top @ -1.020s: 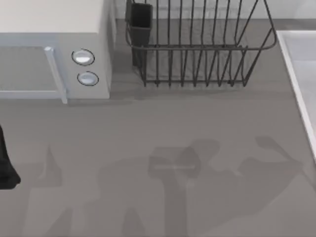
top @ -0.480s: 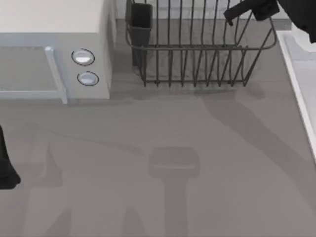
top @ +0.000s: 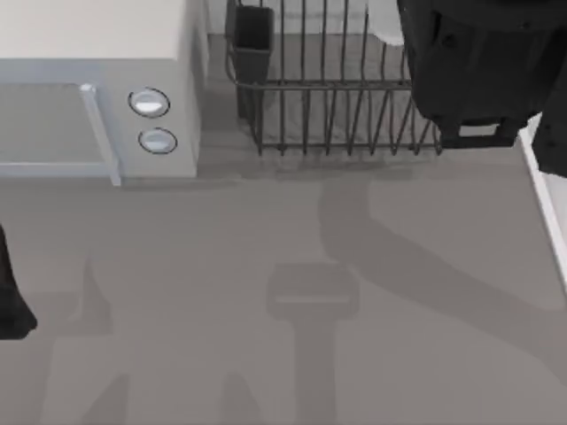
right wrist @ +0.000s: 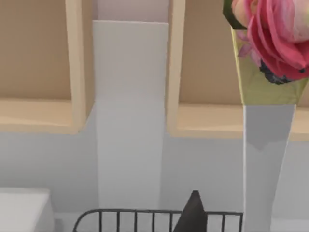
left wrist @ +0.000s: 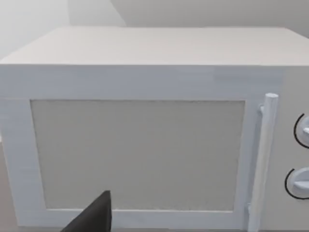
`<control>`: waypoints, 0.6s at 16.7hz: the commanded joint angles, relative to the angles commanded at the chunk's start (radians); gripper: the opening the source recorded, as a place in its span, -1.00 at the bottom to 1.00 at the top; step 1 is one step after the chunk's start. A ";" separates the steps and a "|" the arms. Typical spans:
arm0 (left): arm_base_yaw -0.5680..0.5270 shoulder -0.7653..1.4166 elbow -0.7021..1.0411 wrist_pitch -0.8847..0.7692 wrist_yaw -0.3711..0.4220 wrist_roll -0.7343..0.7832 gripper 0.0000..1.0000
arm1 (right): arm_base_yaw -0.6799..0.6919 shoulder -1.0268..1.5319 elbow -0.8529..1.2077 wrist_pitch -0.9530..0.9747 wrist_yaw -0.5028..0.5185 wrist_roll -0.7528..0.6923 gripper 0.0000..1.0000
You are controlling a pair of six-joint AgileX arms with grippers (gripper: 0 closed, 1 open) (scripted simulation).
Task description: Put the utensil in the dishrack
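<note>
The large dark metal wire dishrack (top: 337, 97) stands at the far edge of the grey bench (top: 266, 266), just beside the white microwave with two round knobs (top: 97, 88). The right arm (top: 469, 71) hangs above the dishrack's right end; its pincer state cannot be told. The left arm (top: 11, 292) sits parked at the bench's left edge

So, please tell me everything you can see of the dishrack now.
The dishrack is a dark wire basket, metal by its look, with many thin upright bars and a flared rim. A dark rectangular cup sits at its corner nearest the white microwave. It stands upright at the table's far edge. The right arm covers its right end.
</note>
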 joint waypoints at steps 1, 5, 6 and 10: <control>0.000 0.000 0.000 0.000 0.000 0.000 1.00 | 0.016 -0.002 -0.002 0.019 0.013 0.008 -1.00; 0.000 0.000 0.000 0.000 0.000 0.000 1.00 | 0.024 -0.003 -0.003 0.027 0.019 0.012 -1.00; 0.000 0.000 0.000 0.000 0.000 0.000 1.00 | 0.020 0.001 0.000 0.024 0.016 0.013 -1.00; 0.000 0.000 0.000 0.000 0.000 0.000 1.00 | -0.015 0.071 -0.005 0.094 -0.027 0.012 -1.00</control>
